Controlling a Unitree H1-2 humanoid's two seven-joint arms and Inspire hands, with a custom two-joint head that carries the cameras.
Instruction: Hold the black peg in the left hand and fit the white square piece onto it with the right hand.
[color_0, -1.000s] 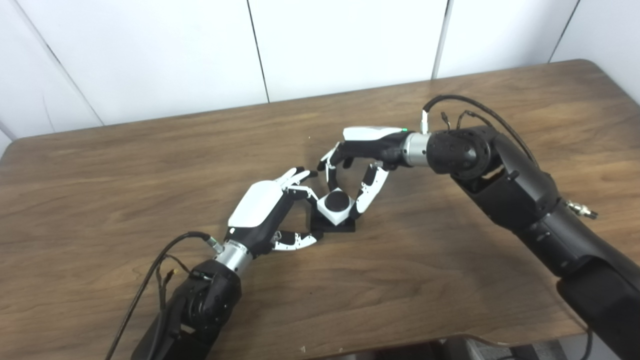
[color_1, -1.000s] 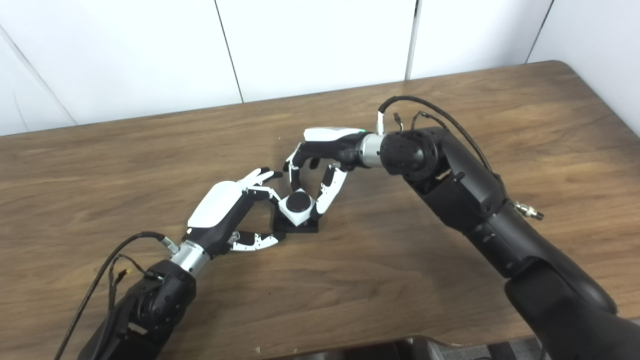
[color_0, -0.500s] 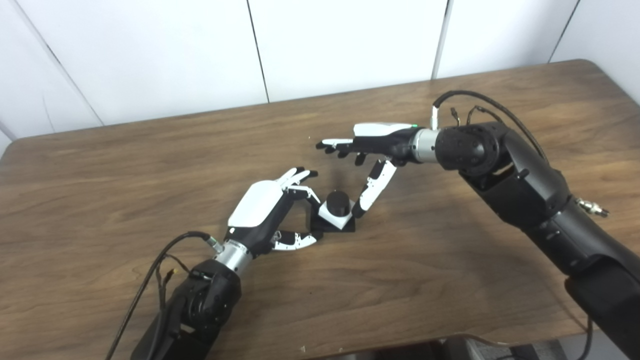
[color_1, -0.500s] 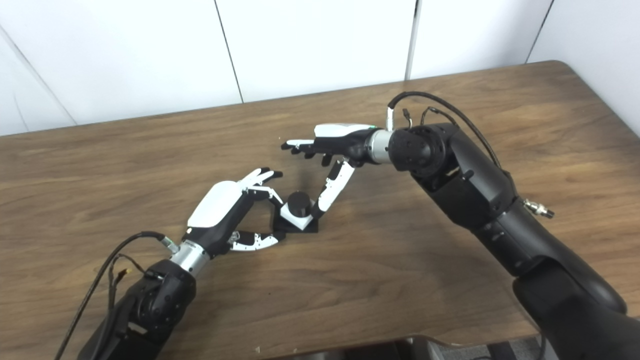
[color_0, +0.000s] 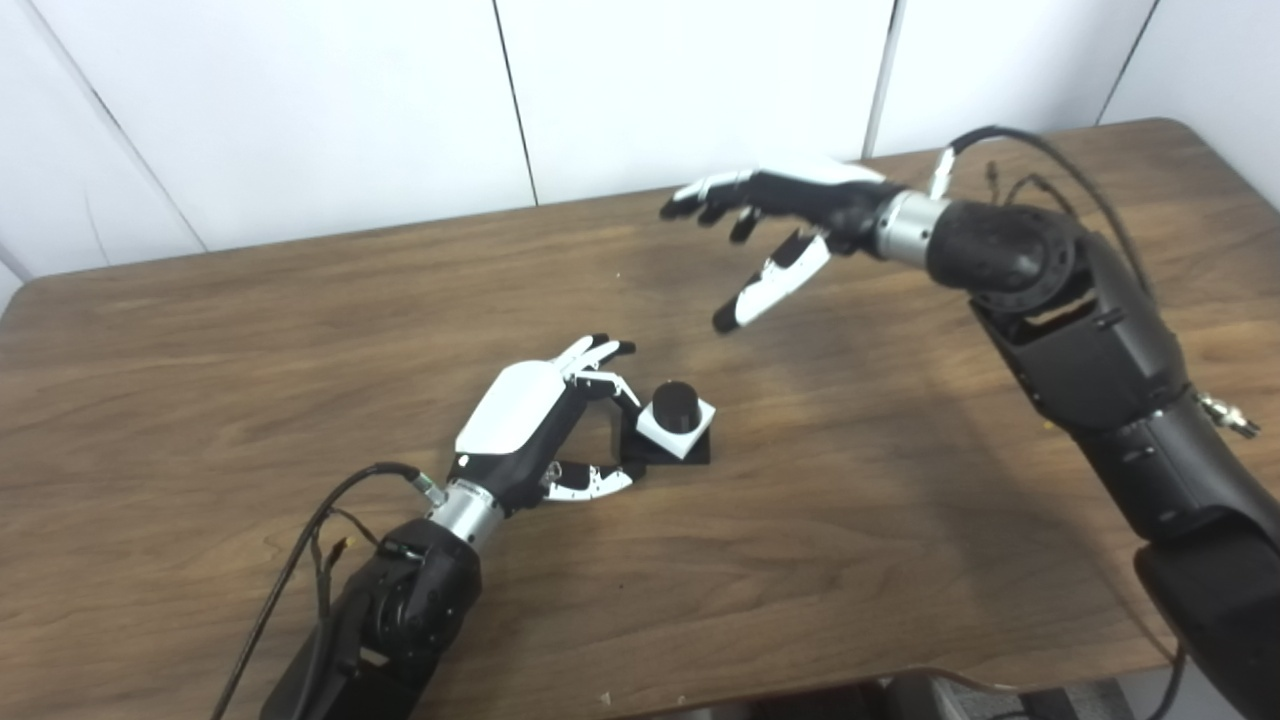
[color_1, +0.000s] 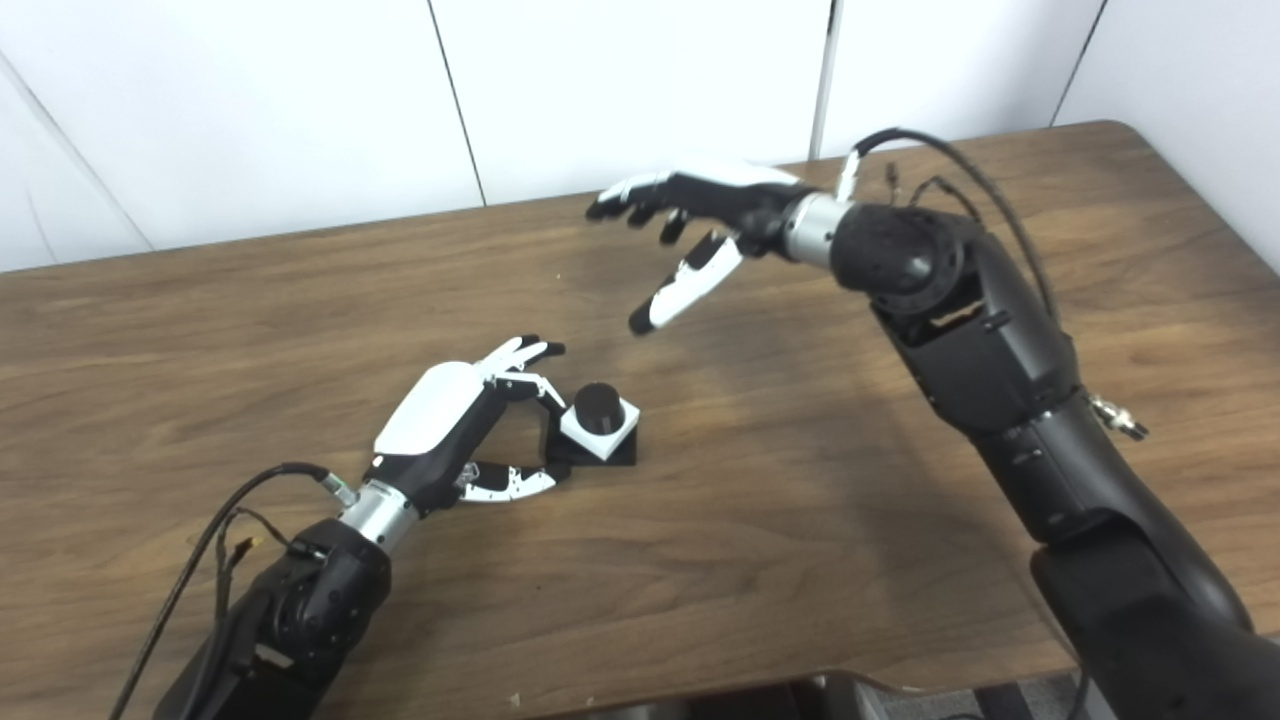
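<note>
Now white square piece seated on black peg; left hand gripping base, right hand spread, well apart.

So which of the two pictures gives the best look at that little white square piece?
The two views are nearly alike; the left eye view is marginally better, since the white square piece sits nearer the frame's center there, seated on the black peg. The right eye view shows the same piece, equally unobstructed, beside the left hand.

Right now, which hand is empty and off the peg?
The right hand: open, raised clear. The left hand grips the peg base.
</note>
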